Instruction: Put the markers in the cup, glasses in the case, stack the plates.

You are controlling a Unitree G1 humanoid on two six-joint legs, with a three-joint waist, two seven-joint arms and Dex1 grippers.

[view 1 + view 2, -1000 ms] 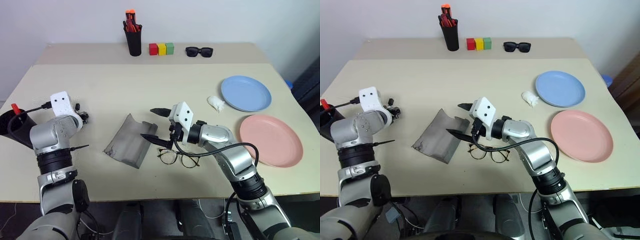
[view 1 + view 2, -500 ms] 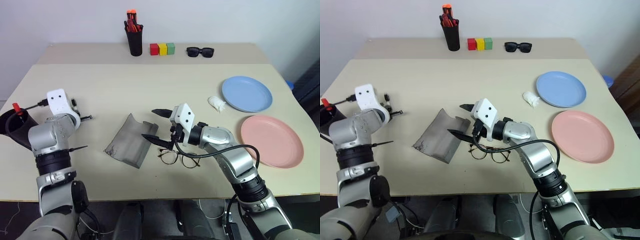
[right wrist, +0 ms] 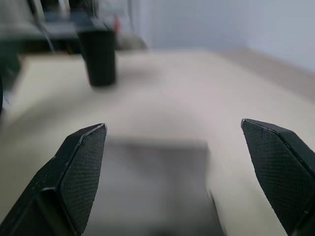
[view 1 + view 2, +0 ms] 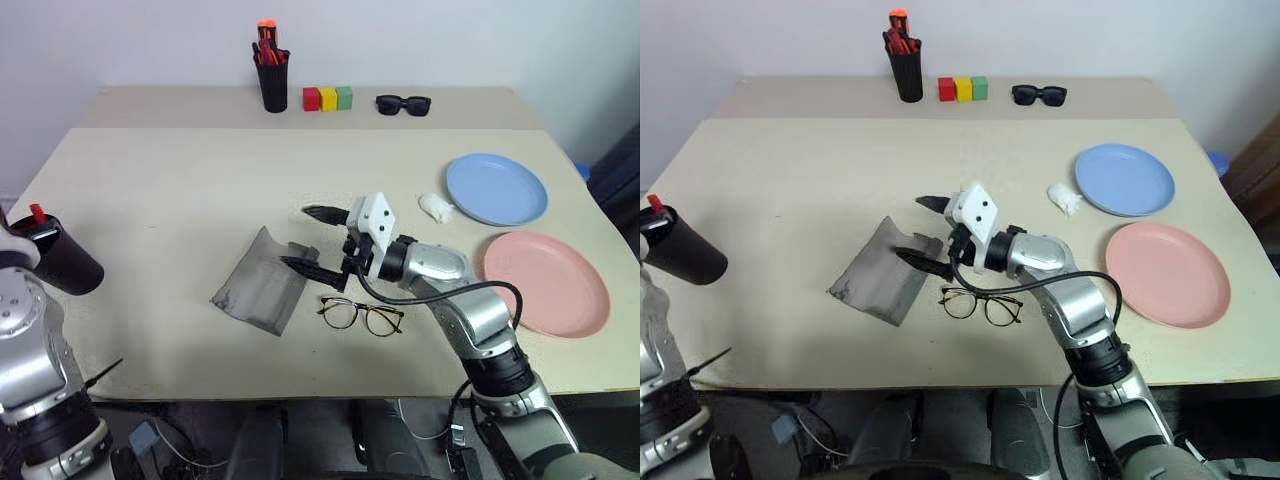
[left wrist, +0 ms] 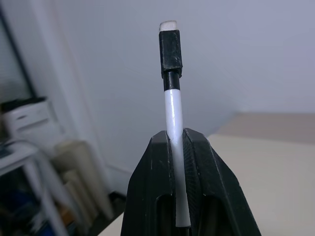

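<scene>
1. Since a second ago our left arm has pulled back toward the table's left edge. The left gripper [image 5: 175, 187], which was partly open then, is now clamped on the slim white-bodied marker with a black cap [image 5: 172, 103], which stands up between its black fingers.
2. We judge this marker is lifted and bound for the wide, plain black tapered cup [image 4: 55, 262] at the left edge, where a red tip [image 4: 38, 213] of the other marker already pokes out.
3. Our right gripper [image 4: 310, 240] has risen slightly and hangs wide open, empty, over the mouth end of the grey soft felt oblong case [image 4: 262, 281]. The thin dark wire-framed glasses [image 4: 361, 315] lie just beside the case, not yet inside.
4. The light blue round plastic plate [image 4: 497, 188] and the salmon pink one [image 4: 547, 283] sit side by side, unstacked.
5. The left wrist view gives the grip on the marker; the head views give the table layout. The right wrist view looks across the case toward the cup.
</scene>
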